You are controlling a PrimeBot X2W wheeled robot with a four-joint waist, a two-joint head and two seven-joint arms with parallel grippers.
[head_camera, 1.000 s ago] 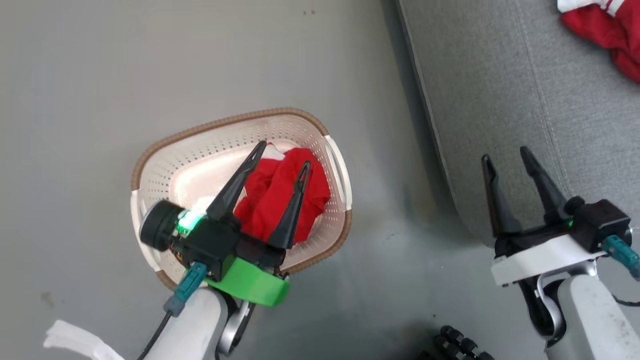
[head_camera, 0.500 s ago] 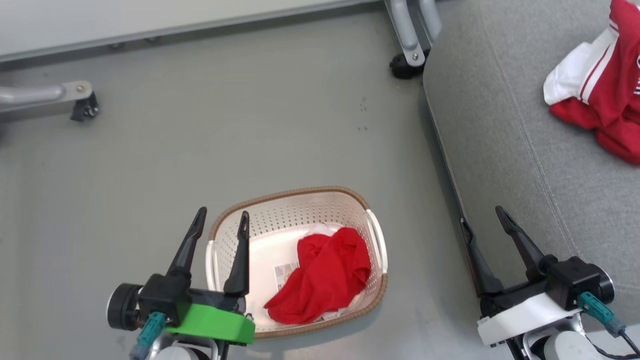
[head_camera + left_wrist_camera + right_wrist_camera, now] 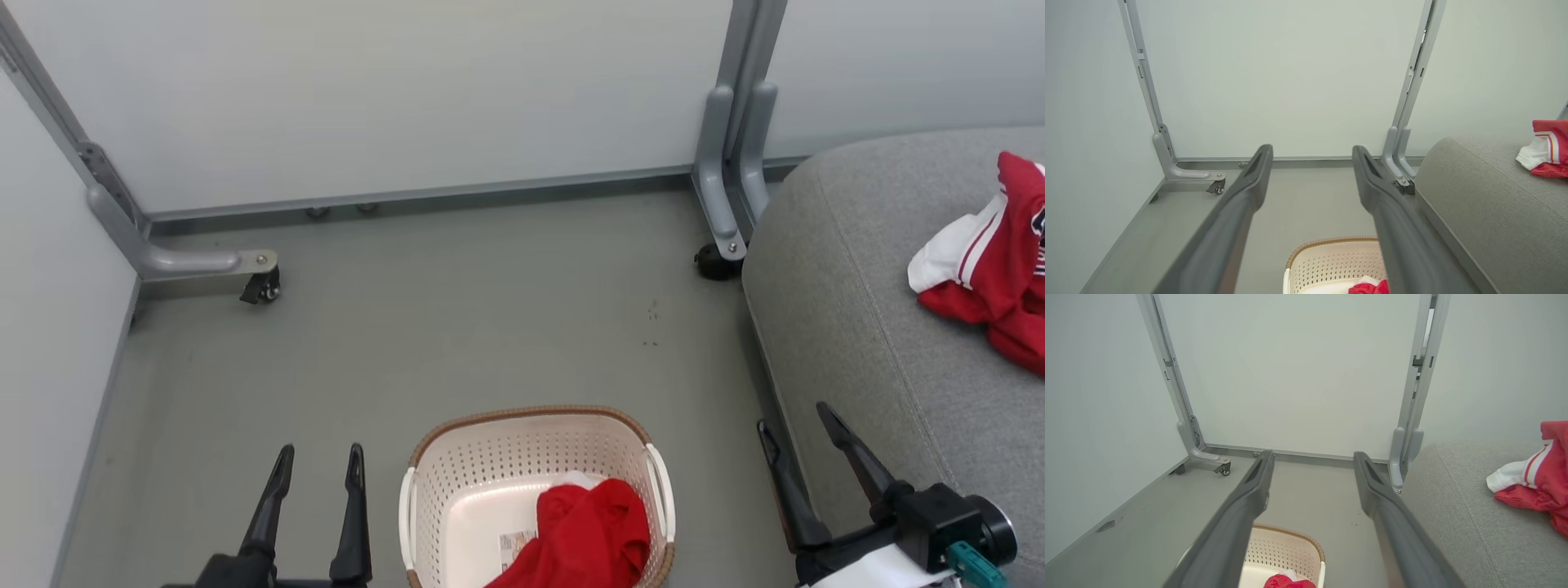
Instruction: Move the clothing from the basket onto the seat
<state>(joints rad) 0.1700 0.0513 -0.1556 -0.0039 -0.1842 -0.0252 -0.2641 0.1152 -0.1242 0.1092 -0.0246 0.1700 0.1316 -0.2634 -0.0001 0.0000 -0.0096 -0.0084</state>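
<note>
Head view: jersey [image 3: 996,261] is already laid at the seat's [image 3: 857,327] right edge. Red garment [image 3: 588,539] is left in the basket [image 3: 531,412]. The left gripper [image 3: 320,449] and right gripper [image 3: 790,416] are seen spread, empty.

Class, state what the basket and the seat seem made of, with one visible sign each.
Basket: probably moulded plastic, cream, slightly glossy, evenly perforated; brown rim looks woven. Seat: grey upholstery fabric, matt, with a stitched seam.

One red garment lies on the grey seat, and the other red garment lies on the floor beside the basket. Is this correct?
Not quite. The other red garment lies inside the basket, not on the floor beside it, as the head view shows. The first garment does lie on the grey seat.
</note>
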